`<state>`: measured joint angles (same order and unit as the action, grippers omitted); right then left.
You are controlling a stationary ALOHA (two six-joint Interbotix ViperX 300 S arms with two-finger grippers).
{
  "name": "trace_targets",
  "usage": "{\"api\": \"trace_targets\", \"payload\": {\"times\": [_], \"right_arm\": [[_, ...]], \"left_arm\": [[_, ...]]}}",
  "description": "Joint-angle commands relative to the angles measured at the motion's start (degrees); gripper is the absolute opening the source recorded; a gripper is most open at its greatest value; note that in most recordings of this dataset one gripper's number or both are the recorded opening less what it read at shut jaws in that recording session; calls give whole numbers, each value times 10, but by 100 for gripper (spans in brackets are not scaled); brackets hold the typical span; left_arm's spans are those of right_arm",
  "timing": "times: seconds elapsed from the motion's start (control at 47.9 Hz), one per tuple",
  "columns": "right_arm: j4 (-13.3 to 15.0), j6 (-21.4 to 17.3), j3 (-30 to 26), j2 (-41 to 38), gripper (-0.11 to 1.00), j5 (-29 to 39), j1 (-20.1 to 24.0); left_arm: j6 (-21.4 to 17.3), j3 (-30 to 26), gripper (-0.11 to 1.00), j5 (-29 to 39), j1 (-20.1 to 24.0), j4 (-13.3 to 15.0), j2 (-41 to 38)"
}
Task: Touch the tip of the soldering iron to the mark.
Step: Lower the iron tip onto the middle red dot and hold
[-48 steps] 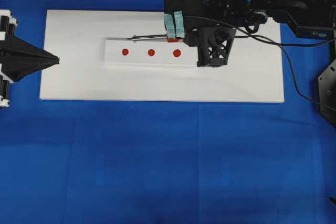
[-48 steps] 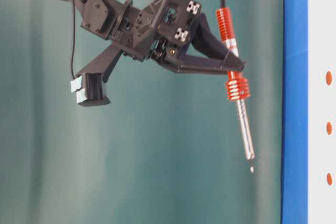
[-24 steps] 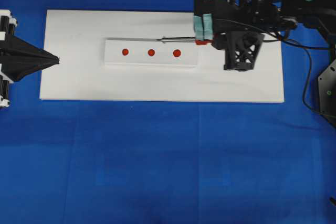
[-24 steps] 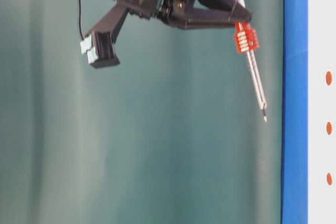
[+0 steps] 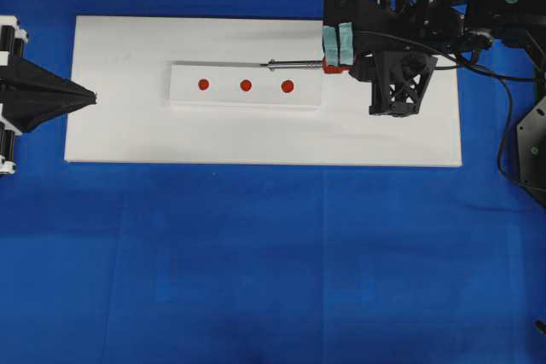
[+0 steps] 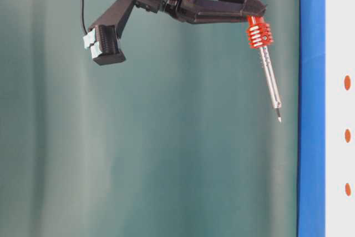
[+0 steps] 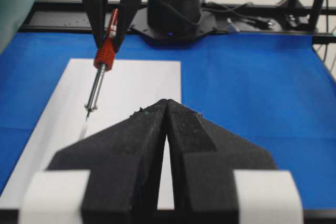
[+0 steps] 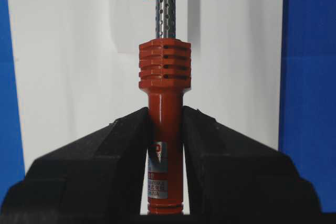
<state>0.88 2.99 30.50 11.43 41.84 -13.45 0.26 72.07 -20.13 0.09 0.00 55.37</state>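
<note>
The soldering iron, a slim red-orange-handled tool with a silver shaft, is clenched in the right pincer and has swung back rightward, tip high off the narrow white strip with three red dot marks. Contact now needs a fresh descent. The left pincer is held closed in the air, well above the blue tabletop.

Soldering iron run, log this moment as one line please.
right gripper: shut on soldering iron | tip: in air, off the marks | left gripper: shut, idle | contact: not yet
</note>
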Motion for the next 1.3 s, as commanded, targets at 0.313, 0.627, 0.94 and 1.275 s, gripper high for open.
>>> {"api": "trace_targets", "payload": {"times": [0.313, 0.627, 0.94, 1.275], "right_arm": [[2, -1, -7, 11, 6, -7, -1], [1, -1, -5, 11, 6, -7, -1], [2, -1, -5, -32, 6, -21, 4], [1, -1, -6, -88, 6, -67, 11]], "left_arm": [[0, -5, 0, -3, 1, -1, -2], [0, -5, 0, -3, 0, -1, -2], [0, -5, 0, -3, 1, -2, -2], [0, -5, 0, -2, 2, -2, -2]]}}
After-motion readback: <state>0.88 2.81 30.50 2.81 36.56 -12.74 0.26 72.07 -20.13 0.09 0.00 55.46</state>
